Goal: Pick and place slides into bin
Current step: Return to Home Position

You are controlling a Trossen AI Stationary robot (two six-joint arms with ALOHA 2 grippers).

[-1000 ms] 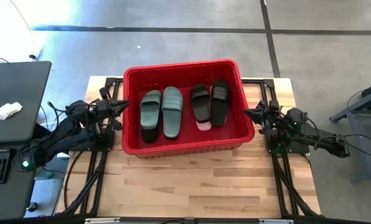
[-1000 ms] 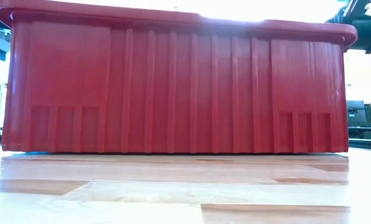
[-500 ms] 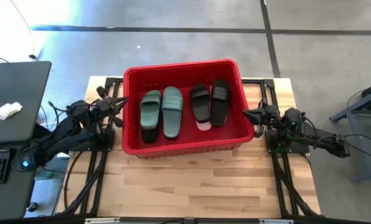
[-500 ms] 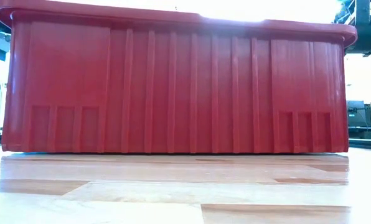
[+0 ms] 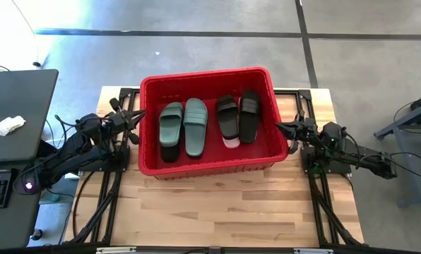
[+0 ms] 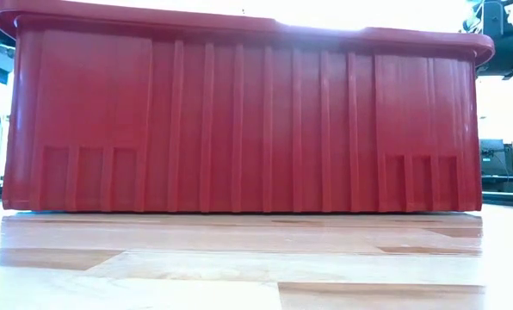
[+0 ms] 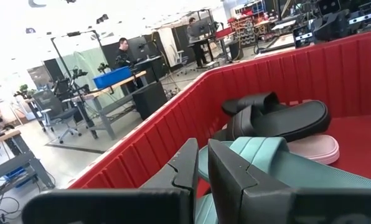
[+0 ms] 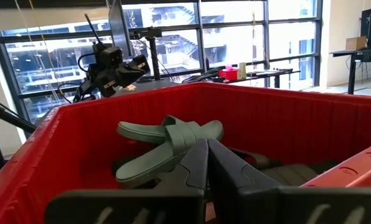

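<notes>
Fingers of the left gripper are pressed together with nothing between them. The gripper hangs just outside the left wall of the bin, above rim height and aimed across it, so its wrist view looks down into the tub. The right gripper mirrors it just outside the bin's right wall. Its fingers likewise meet at the tips and hold nothing, and it points inward over the rim. Neither gripper touches the bin.

The bin rests on the wooden table, toward its far edge and between the two arms. In the low view its ribbed red wall fills nearly the whole frame, with the base flat on the wood.

All the visible slides lie inside the bin. The green slides sit side by side in the left half with their straps up. They are stacked on a black slide whose end shows under the left green one. In the right half another pair, the black slides, lie side by side on top. A pink slide peeks out from beneath them at the near end. The left wrist view shows that black pair piled over the pink one. How many slides lie underneath cannot be told.
</notes>
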